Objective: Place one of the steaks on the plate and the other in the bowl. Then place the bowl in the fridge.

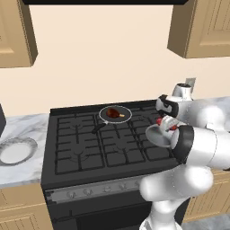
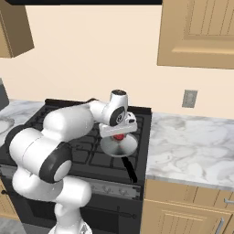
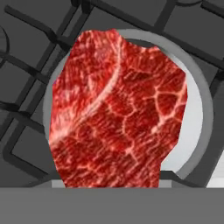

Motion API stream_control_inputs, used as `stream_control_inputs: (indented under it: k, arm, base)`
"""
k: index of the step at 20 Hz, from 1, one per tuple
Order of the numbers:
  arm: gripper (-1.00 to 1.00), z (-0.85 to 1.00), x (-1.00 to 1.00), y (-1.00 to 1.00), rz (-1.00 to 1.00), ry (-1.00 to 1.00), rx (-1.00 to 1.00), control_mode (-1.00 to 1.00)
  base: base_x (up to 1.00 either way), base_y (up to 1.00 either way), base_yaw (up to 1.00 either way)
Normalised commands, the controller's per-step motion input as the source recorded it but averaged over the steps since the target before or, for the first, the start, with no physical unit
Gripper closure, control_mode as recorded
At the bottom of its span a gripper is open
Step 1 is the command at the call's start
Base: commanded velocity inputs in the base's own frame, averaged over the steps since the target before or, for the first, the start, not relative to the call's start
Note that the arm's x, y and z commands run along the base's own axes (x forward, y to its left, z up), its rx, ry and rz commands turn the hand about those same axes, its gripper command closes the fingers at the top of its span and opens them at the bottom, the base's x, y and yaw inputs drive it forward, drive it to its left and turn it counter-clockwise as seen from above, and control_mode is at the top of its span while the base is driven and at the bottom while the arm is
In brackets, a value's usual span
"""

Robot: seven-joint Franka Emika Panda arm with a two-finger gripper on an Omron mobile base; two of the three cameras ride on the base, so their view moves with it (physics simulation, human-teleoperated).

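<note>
Tool [image 2: 119,135]: at the end of the white arm, pointing down over the front right burner of the black gas stove [image 1: 90,139]. Its fingers are hidden behind the hand in both base views; in the hand view they are pinching the meat.

Bright red steak [image 3: 116,109]: directly under the tool, marbled with pale veins, held above a round grey frying pan [image 3: 199,109]. In the right base view a patch of red shows just below the hand [image 2: 119,136], above the pan's disc [image 2: 119,146]. In the left base view the red shows beside the wrist [image 1: 173,127], over the pan [image 1: 157,134].

Pan handle [image 2: 129,170]: black, running from the pan toward the stove's front edge, nearer the robot than the tool.

Dark reddish-brown drumstick [image 1: 114,112]: yellowish end pointing toward the tool's side, lying in a second grey frying pan [image 1: 104,117] on a rear burner, to the left of the tool and farther from the robot.

Plate [image 1: 17,149]: silvery-white with a ribbed rim, on the marble counter [image 1: 20,173] well to the left of the tool, past the stove's left edge.

Wall outlet [image 2: 189,98]: on the beige wall to the right of the tool, above the right-hand counter [image 2: 192,146].

Wooden cupboards [image 2: 199,32]: mounted high, above the tool.
</note>
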Motion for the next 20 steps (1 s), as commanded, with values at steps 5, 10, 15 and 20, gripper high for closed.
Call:
stream_control_inputs:
  k: [5, 10, 15, 20]
  arm:
    - [1.00, 0.42, -0.37, 0.55, -0.45, 0.00, 0.06, -1.00]
    - [1.00, 0.42, -0.49, 0.57, -0.58, 0.00, 0.06, -1.00]
    - [1.00, 0.60, -0.70, 0.12, -0.41, 0.00, 0.03, -1.00]
    - [1.00, 0.65, -0.98, 0.00, -0.20, 0.00, 0.01, -1.00]
  base:
    - [0.00, 0.00, 0.00]
    - [0.00, 0.00, 0.00]
    - [0.00, 0.00, 0.00]
    - [0.00, 0.00, 0.00]
